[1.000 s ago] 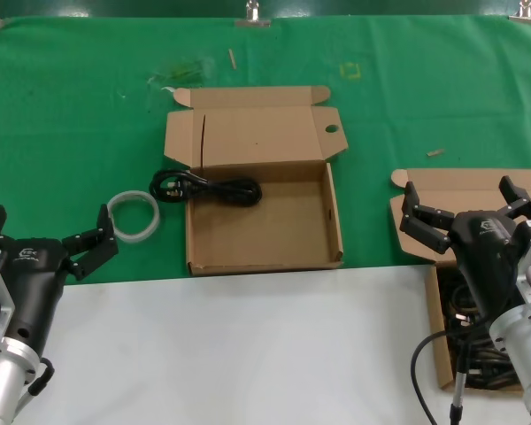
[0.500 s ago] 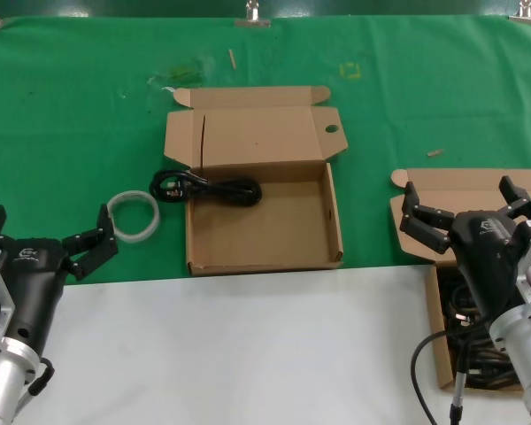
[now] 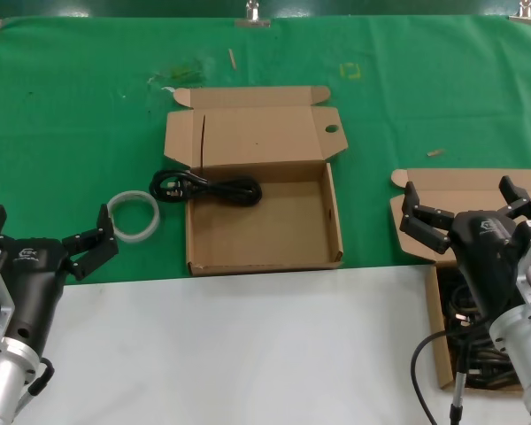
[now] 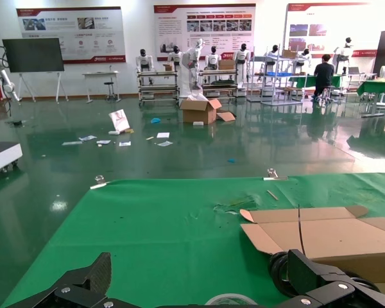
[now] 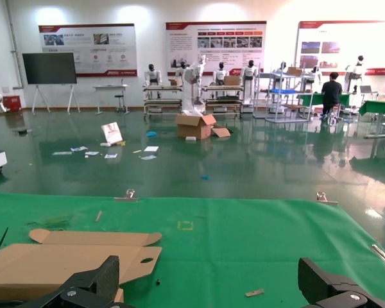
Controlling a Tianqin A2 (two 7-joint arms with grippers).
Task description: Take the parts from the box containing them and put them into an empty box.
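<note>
I count one power cord [image 3: 208,188] draped over the empty box's [image 3: 265,221] left wall, mostly inside; more cords fill the source box [image 3: 442,266] under my right gripper [image 3: 472,215], spread, nothing held; left gripper [image 3: 46,239] spread, idle.

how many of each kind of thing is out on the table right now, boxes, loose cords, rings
cardboard boxes: 2, the empty box in the middle and the box containing them partly behind the right gripper
black power cords lying outside the full box: 1, draped over the empty box's left wall
white rings: 1
total: 4; the cords inside the full box are too hidden to count
</note>
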